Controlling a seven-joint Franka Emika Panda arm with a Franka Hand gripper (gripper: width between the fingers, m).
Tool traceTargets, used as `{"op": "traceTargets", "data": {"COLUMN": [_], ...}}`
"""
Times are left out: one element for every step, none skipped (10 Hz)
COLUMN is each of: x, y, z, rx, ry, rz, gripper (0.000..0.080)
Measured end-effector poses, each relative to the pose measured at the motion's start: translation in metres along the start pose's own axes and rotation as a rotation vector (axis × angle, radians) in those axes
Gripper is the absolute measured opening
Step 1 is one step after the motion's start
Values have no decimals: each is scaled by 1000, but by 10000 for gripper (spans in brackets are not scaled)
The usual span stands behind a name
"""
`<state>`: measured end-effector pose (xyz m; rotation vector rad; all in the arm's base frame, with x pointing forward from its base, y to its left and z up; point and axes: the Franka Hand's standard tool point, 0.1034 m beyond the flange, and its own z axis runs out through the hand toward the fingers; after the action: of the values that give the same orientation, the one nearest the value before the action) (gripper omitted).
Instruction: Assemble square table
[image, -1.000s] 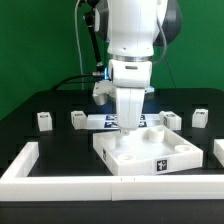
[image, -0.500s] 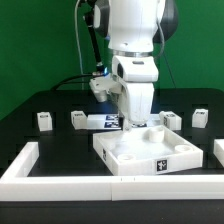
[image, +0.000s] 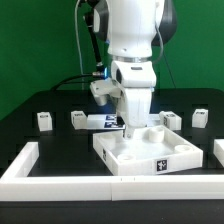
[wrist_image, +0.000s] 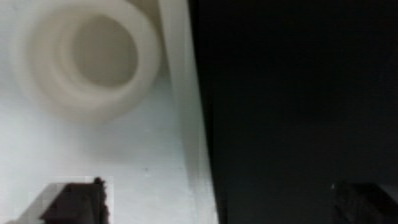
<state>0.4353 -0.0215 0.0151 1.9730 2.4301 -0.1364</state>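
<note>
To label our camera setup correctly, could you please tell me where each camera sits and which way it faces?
Exterior view: off the arm, on the near side of the border wall, looking across the table at the square panel; shows the arm.
Wrist view: on the wrist, looking down at the panel's round socket and the table; shows both open fingertips.
Shared: the square panel.

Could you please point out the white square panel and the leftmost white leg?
White plastic square panel with raised rim (image: 130, 165), exterior view, front wall.
Leftmost short white block leg (image: 43, 121), exterior view, front face.
</note>
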Motion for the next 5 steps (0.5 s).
{"op": "traceTargets", "data": {"x": [6, 6, 5, 5, 5], "y": [-3, -3, -2, -3, -3], "z": [7, 9, 8, 9, 9], "rx": [-5, -6, -7, -6, -6], "ry": [10, 12, 12, 12, 12], "rz": [3, 5, 5, 5, 5], "gripper": [644, 649, 649, 649, 561]}}
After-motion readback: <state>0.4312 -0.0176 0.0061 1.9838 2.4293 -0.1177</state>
